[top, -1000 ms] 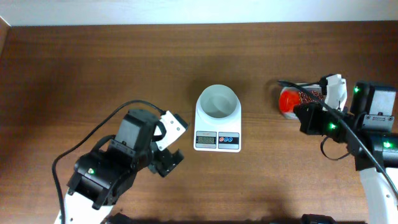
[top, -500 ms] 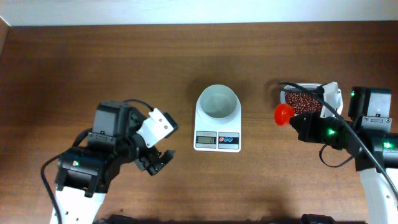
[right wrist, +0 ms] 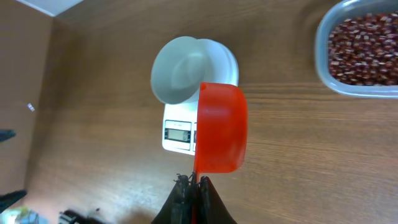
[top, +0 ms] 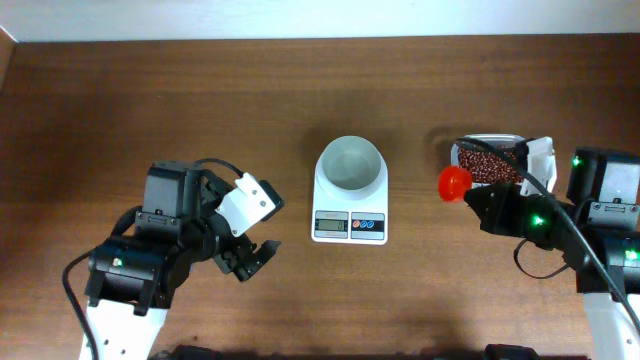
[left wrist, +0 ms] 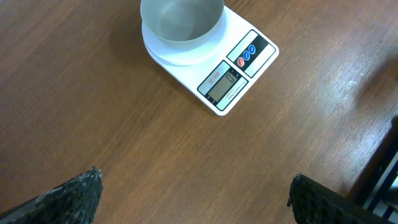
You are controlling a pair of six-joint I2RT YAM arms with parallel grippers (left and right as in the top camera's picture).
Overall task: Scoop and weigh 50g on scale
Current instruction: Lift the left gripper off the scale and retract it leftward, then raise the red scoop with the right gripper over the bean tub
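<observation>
The white scale stands mid-table, its round bowl empty; it also shows in the left wrist view and the right wrist view. The reddish-brown beans fill a clear tub right of the scale. My right gripper is shut on the handle of an orange scoop. The scoop hangs between tub and scale, turned on its side, and its inside does not show. My left gripper stands wide open over bare wood, left of and nearer than the scale.
The brown wooden table runs to a pale wall strip at the far edge. The left arm's black body fills the near-left corner. The right arm stands at the right edge, with cables.
The right gripper has carried the scoop out of the tub, leftward and nearer. The left arm has turned a little, its gripper staying almost in place.
</observation>
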